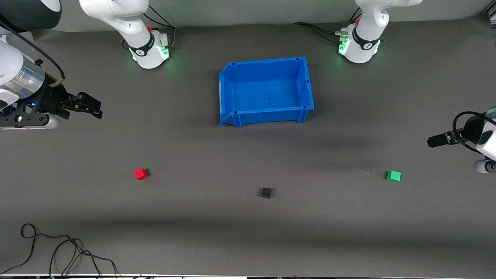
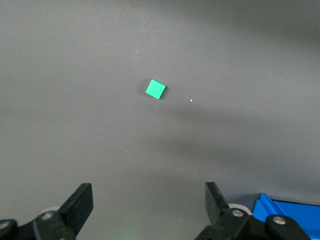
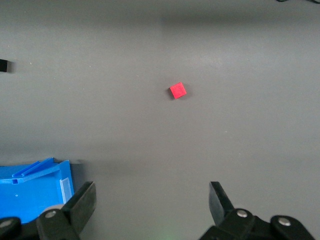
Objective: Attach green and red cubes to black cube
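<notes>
The red cube lies on the grey table toward the right arm's end. The green cube lies toward the left arm's end. The black cube lies between them, slightly nearer the front camera. All three are apart. My right gripper hangs open and empty over the table at its end; its wrist view shows the gripper, the red cube and the black cube at the frame edge. My left gripper hangs open and empty over the table at its end; its wrist view shows the gripper and the green cube.
An empty blue bin stands mid-table, farther from the front camera than the cubes; its corners show in the left wrist view and the right wrist view. Loose black cables lie at the table's front edge toward the right arm's end.
</notes>
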Action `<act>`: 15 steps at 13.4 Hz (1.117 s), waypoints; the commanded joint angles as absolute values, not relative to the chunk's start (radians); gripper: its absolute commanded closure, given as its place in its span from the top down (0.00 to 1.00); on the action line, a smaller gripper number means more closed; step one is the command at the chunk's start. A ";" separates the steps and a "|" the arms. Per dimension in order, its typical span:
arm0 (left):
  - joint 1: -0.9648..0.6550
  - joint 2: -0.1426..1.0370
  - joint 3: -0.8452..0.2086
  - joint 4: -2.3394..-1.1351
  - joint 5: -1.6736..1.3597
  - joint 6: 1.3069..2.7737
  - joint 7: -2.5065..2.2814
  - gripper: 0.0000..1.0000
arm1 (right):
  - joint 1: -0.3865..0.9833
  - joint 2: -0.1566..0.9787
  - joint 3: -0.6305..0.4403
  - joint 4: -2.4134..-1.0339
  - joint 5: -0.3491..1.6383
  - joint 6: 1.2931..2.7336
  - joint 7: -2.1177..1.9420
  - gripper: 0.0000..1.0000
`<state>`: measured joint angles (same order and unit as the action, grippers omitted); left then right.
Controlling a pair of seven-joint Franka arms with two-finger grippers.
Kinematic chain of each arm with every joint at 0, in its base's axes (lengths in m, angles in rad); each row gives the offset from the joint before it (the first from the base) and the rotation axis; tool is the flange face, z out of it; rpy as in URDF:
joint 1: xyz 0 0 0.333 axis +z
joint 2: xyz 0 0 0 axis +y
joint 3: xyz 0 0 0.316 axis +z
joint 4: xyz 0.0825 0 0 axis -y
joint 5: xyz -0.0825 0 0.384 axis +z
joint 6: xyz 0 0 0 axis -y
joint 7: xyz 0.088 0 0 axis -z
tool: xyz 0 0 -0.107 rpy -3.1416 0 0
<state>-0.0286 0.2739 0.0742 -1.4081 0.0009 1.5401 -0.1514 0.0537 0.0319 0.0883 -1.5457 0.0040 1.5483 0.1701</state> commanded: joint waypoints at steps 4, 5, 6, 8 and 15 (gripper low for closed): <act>-0.023 0.259 0.074 -1.425 0.002 1.540 -0.160 1.00 | 0.064 0.040 0.081 -1.531 0.009 1.534 0.155 1.00; -0.023 0.255 0.074 -1.425 0.002 1.539 -0.160 1.00 | 0.064 0.040 0.081 -1.529 0.009 1.535 0.155 1.00; -0.025 0.252 0.074 -1.425 0.002 1.536 -0.160 1.00 | 0.063 0.040 0.081 -1.529 0.009 1.534 0.155 1.00; -0.025 0.250 0.074 -1.422 0.002 1.523 -0.158 1.00 | 0.063 0.041 0.081 -1.526 0.009 1.535 0.155 1.00; -0.034 0.233 0.072 -1.419 0.002 1.500 -0.160 1.00 | 0.063 0.048 0.080 -1.522 0.009 1.536 0.153 1.00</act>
